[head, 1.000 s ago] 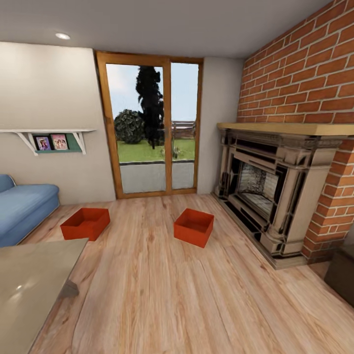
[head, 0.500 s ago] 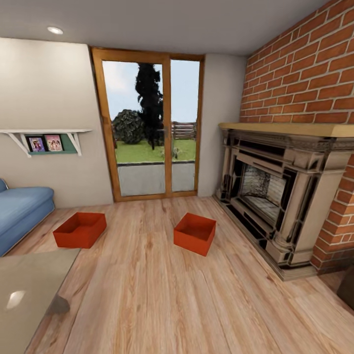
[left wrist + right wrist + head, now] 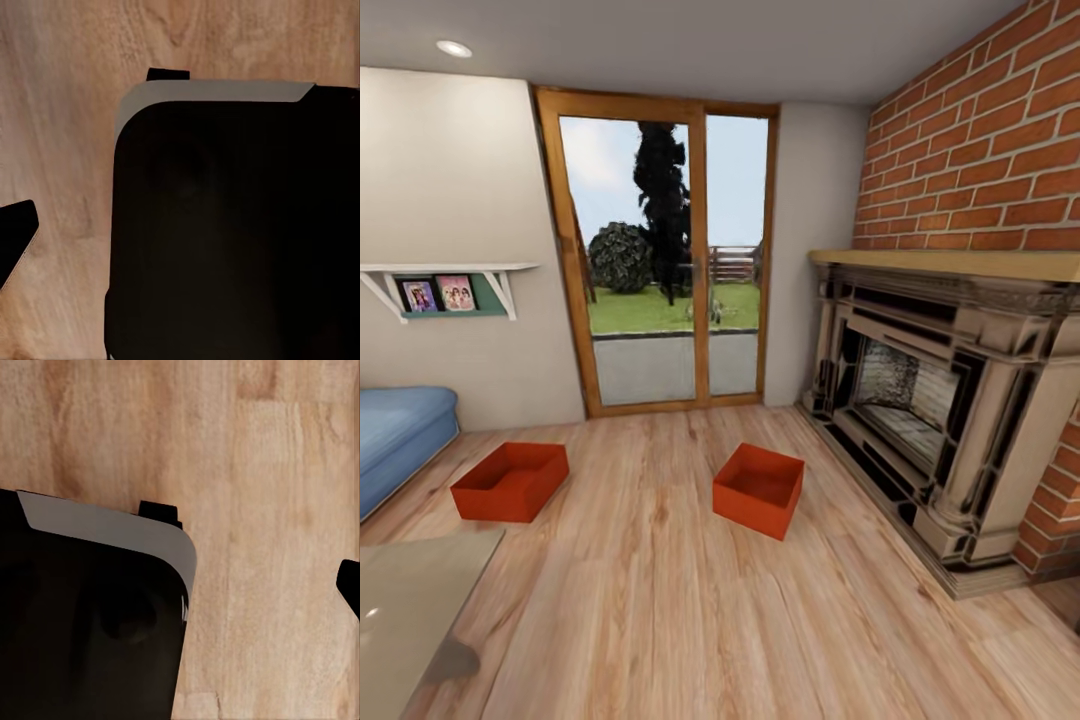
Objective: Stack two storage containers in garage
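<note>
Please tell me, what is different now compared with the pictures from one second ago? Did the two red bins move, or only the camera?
Only the camera moved. The whole head view has shifted: the glass door, fireplace and both red bins look larger and sit lower, so the robot seems to be rolling forward toward them. The left bin and right bin keep their places on the wood floor, apart from each other. Nothing was gripped or released.

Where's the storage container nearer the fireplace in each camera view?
Head view: the storage container sits on the wood floor, centre-right, left of the fireplace.
Left wrist view: wood floor beside a dark robot part.
Right wrist view: wood floor beside a dark robot part.
Shared landmark: the wood floor.
</note>
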`<state>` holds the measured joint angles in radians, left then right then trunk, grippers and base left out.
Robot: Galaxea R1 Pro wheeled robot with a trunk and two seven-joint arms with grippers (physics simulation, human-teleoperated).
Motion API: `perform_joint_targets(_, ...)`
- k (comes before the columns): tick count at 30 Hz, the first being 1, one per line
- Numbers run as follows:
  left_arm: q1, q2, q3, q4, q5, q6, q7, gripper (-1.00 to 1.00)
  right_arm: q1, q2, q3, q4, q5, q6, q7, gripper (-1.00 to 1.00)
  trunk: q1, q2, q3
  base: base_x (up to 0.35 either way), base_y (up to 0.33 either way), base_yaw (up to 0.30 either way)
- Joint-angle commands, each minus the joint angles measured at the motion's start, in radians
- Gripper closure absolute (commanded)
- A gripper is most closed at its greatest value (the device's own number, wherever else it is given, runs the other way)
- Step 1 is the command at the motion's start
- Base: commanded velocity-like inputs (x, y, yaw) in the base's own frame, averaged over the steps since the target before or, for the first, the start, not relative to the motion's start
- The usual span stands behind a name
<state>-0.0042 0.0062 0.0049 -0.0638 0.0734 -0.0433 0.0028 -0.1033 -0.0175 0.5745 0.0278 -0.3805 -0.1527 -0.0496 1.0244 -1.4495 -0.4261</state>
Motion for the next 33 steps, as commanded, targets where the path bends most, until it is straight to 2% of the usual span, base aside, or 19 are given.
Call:
perform_joint_targets(1, 0.000, 0.000, 0.000, 0.000, 0.007, -0.003, 0.000, -1.00, -0.001, 0.001, 0.008, 0.003, -0.008, -0.005, 0.000, -1.00, 0.001, 0.000, -0.001, 0.321, 0.000, 0.000)
perform_joint_targets(33, 0.000, 0.000, 0.001, 0.000, 0.008, -0.001, 0.000, -1.00, -0.001, 0.002, 0.009, 0.003, -0.008, -0.005, 0.000, -1.00, 0.001, 0.000, -0.001, 0.322, 0.000, 0.000)
